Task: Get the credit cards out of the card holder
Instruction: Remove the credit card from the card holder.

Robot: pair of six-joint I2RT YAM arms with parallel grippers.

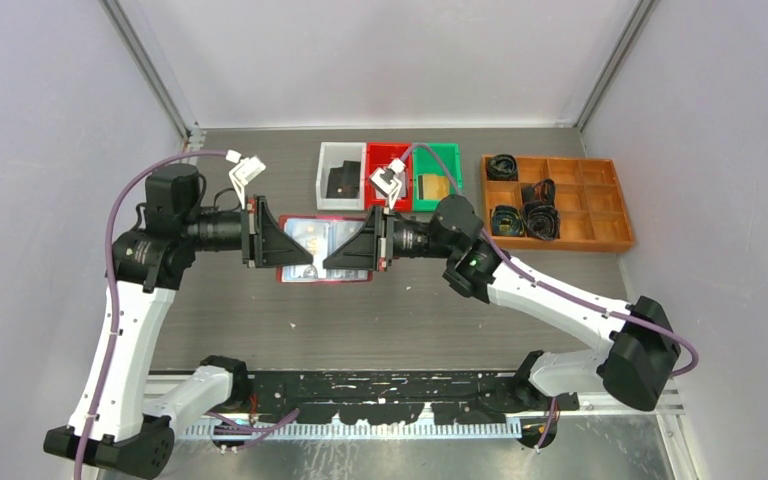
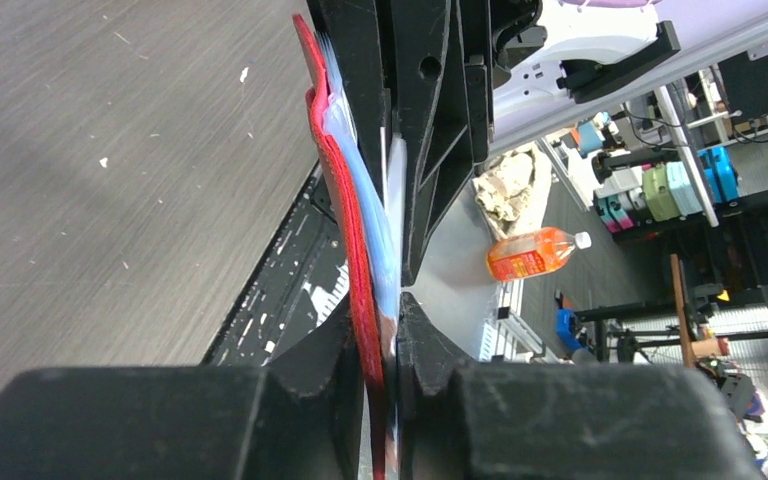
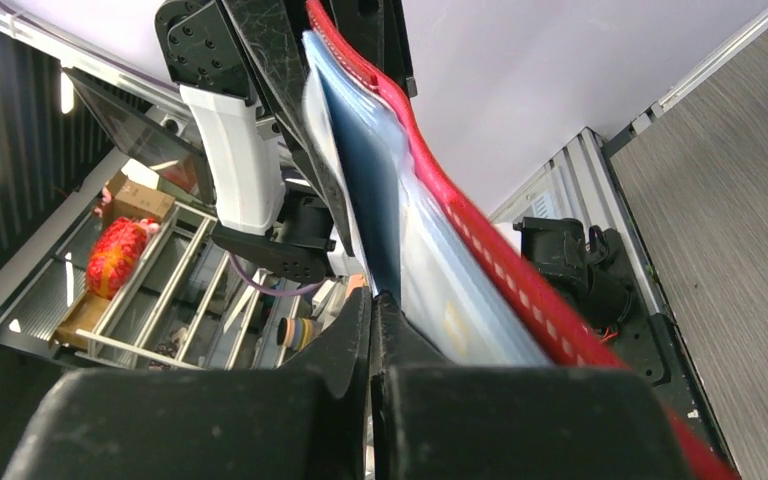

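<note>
Red card holder point(image 2: 345, 220) clenched by left gripper point(image 2: 380, 340) and right gripper point(image 3: 372, 310); spreading step, apparently; next, one releases to pinch credit cards point(image 1: 313, 235).

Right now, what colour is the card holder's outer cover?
Red. The card holder shows its cover most clearly in the right wrist view.

The card holder's point(image 1: 326, 235) contents are too small to tell.
</note>
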